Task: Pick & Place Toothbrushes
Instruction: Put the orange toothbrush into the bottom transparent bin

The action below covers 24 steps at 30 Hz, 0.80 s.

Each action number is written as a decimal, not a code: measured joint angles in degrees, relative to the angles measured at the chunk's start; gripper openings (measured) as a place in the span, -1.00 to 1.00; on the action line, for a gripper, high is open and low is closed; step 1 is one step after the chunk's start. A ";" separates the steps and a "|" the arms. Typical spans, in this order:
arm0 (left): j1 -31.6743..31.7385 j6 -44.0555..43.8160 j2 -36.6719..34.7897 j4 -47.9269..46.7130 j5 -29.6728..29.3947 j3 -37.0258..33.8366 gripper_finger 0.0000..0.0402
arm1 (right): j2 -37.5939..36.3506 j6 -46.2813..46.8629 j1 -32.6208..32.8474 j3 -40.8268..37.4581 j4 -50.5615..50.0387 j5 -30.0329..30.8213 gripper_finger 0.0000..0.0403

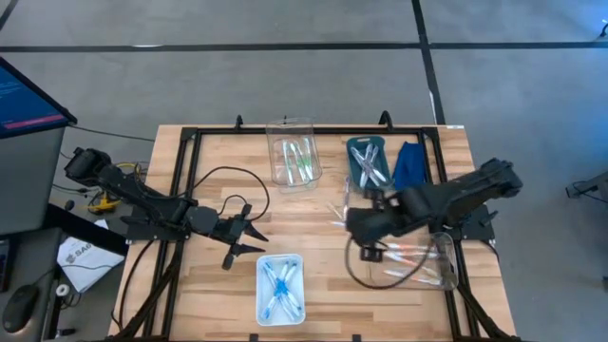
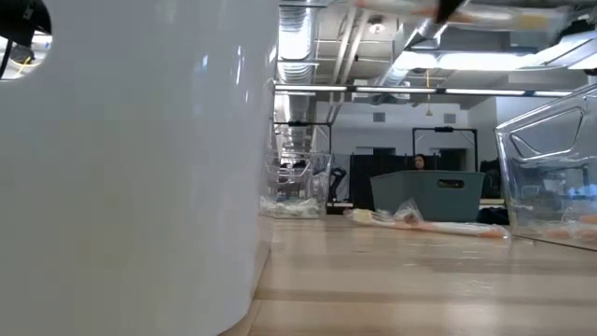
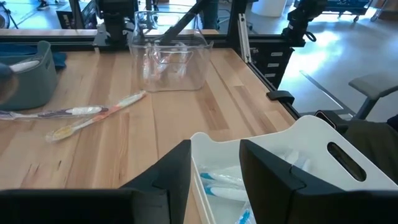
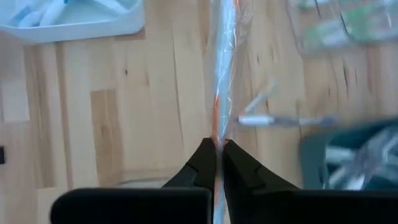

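High view, table [image 1: 209, 285] contents. Right gripper [image 4: 219, 152]: fingers pinched on an orange toothbrush [image 4: 222, 74] in clear wrap, held above the boards toward the right edge. Left gripper [image 1: 249, 236]: fingers partly apart, holding nothing, near the middle, just above the white tray [image 1: 280, 288] of blue toothbrushes [image 1: 279, 285] at the front edge. Clear bin [image 1: 294, 152] with green toothbrushes [image 1: 300, 161]: back edge, centre. Grey-teal bin [image 1: 366, 160] with white-grey toothbrushes [image 1: 370, 167]: back right, folded blue cloth [image 1: 410, 163] just beside it. Clear bin [image 1: 443, 263] with orange-pink toothbrushes [image 1: 404, 252]: right edge. Loose toothbrushes [image 3: 81, 115]: lying on bare wood between the bins.
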 joint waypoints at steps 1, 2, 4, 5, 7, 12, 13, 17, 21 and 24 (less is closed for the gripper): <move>0.02 0.02 0.00 -0.02 0.00 0.00 -0.35 | -1.76 2.49 0.89 -1.81 -0.03 0.62 -0.98; 0.00 0.02 0.00 0.00 0.00 0.00 -0.35 | -3.53 5.37 1.81 -3.72 -0.54 1.27 -0.98; 0.01 0.00 0.00 0.03 0.00 0.00 -0.35 | -6.99 11.63 3.93 -8.07 -2.41 2.04 -0.98; 0.00 0.00 0.00 0.04 0.00 0.00 -0.35 | -8.68 14.71 5.26 -10.43 -2.93 2.05 -0.98; 0.02 0.02 0.00 0.18 0.00 0.00 -0.35 | -11.79 20.20 8.48 -15.43 -3.85 2.09 -0.98; 0.02 0.02 0.00 0.35 -0.53 0.00 -0.35 | -18.81 33.34 17.60 -27.82 -1.88 0.38 -0.99; 0.02 0.02 0.00 0.42 -0.62 0.00 -0.35 | -19.69 34.87 19.40 -29.85 -0.20 -0.29 -0.99; 0.02 0.02 0.00 0.81 -0.70 0.00 -0.35 | -21.91 34.35 25.93 -35.74 8.78 -1.28 -0.99; 0.02 0.00 0.00 1.25 -1.57 0.00 -0.35 | -21.04 29.00 29.72 -37.94 12.23 -1.26 -0.97; 0.02 0.00 0.00 1.38 -1.66 0.00 -0.35 | -19.61 28.76 31.44 -38.74 13.14 -1.46 -0.96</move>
